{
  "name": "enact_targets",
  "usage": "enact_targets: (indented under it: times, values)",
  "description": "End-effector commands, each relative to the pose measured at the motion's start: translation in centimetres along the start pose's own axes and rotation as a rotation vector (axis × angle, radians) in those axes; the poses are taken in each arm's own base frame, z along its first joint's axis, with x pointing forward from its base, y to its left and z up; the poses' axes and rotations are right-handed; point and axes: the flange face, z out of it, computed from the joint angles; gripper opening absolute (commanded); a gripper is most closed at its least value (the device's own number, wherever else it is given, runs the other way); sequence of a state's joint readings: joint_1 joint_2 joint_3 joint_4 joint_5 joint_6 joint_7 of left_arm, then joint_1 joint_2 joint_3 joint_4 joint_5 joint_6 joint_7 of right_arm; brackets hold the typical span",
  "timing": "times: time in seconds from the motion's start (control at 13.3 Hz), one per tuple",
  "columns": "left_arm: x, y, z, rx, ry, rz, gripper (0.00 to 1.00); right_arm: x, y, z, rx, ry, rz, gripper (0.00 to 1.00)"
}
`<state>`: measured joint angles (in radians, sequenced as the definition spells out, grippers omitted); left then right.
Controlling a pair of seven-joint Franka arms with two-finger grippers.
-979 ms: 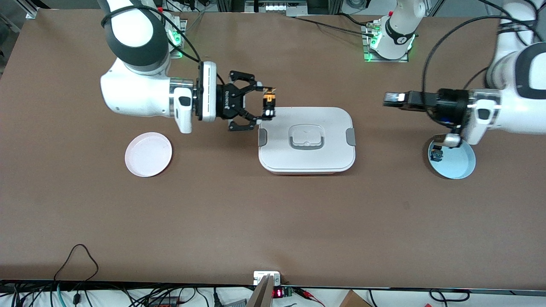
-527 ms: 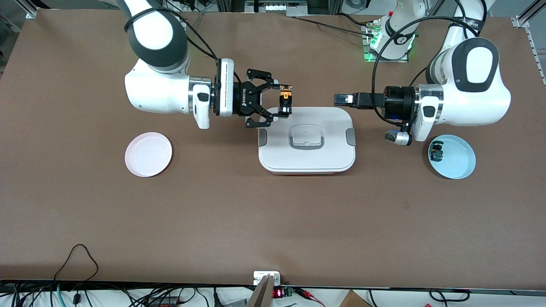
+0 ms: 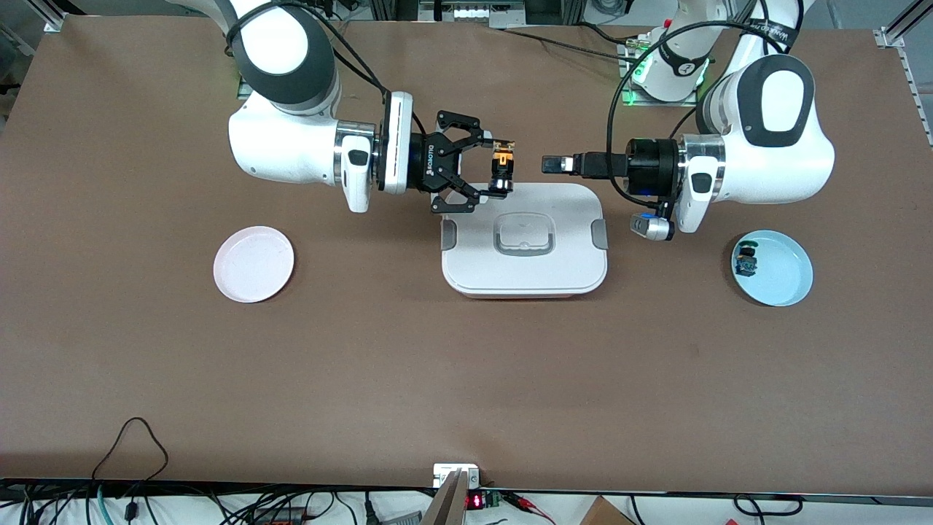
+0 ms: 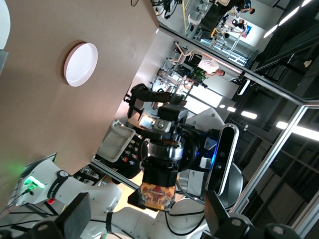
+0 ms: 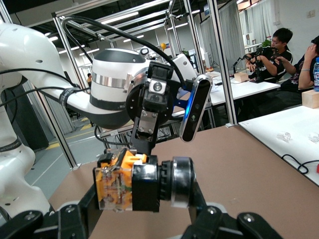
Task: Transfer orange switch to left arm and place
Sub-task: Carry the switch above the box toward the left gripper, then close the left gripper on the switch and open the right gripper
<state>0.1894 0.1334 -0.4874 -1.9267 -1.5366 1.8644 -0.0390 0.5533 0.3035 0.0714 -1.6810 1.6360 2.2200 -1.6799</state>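
The right arm's black tool (image 3: 490,168) grips the tiny orange-and-black switch (image 3: 501,169) over the big white lidded box (image 3: 523,239), while the left tool (image 3: 554,165), probably open, must close in to take it.

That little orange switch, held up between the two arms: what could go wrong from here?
The right gripper pinches the orange switch by its ends only, above the box's edge; a nudge might drop it onto the lid. The left gripper faces it head-on, so the fingers might collide. Either arm sinking could strike the box.
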Motion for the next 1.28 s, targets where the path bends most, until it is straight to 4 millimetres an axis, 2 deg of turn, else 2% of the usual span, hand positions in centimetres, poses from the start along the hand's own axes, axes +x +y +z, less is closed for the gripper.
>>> enact_targets:
  times: [0.0, 0.15, 0.45, 0.68, 0.9, 1.05, 1.21]
  values:
    - [-1.2, 0.3, 1.5, -0.034, 0.041, -0.003, 1.00, 0.7, -0.8, 0.9, 0.001, 0.032, -0.009, 0.02]
    - [-1.3, 0.3, 2.4, -0.056, 0.038, -0.007, 1.00, 0.6, -1.2, 1.4, 0.007, 0.032, -0.009, 0.02]
    - [-1.5, 0.2, 2.7, -0.053, 0.034, 0.049, 0.94, 0.6, -1.6, 1.8, 0.015, 0.030, -0.010, 0.02]
    - [-1.7, -0.5, 3.2, -0.044, 0.023, 0.050, 0.49, 0.6, -1.6, 1.8, 0.013, 0.029, -0.010, 0.02]
    - [-1.7, -0.5, 3.3, -0.043, 0.022, 0.063, 0.18, 0.6, -1.5, 1.7, 0.008, 0.027, -0.012, 0.02]
    - [-1.7, -0.5, 3.3, -0.044, 0.017, 0.061, 0.00, 0.6, -1.5, 1.8, 0.005, 0.020, -0.017, 0.02]
    - [-1.7, -0.4, 3.3, -0.045, 0.016, 0.063, 0.00, 0.5, -1.6, 1.9, 0.005, 0.017, -0.017, 0.02]
